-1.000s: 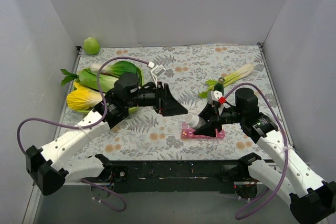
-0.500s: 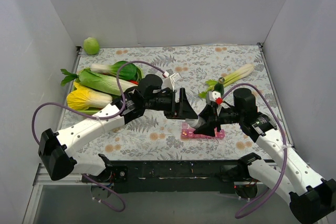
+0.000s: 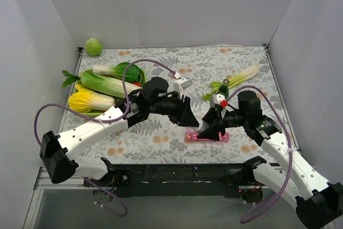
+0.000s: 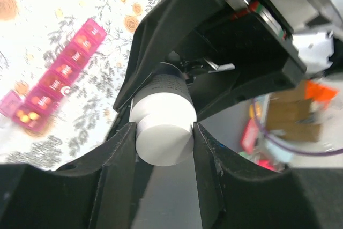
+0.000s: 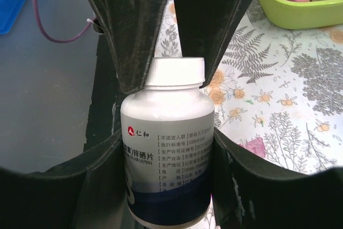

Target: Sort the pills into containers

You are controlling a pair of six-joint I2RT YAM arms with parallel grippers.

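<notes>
Floral table (image 3: 161, 63), vegetables (image 3: 102, 87); left claw (image 4: 163, 138), right claw (image 5: 166, 175) clamp bottle (image 5: 169, 105) over organizer (image 4: 56, 79)

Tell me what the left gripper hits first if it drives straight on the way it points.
The left gripper meets the white cap of the pill bottle, already between its fingers; the right gripper holds that bottle.

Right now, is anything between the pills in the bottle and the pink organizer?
Yes, the white cap is on the bottle. The right gripper holds the bottle and the left gripper is clamped on the cap. Otherwise nothing visible blocks the way; in the left wrist view the pink organizer lies uncovered on the table.
</notes>
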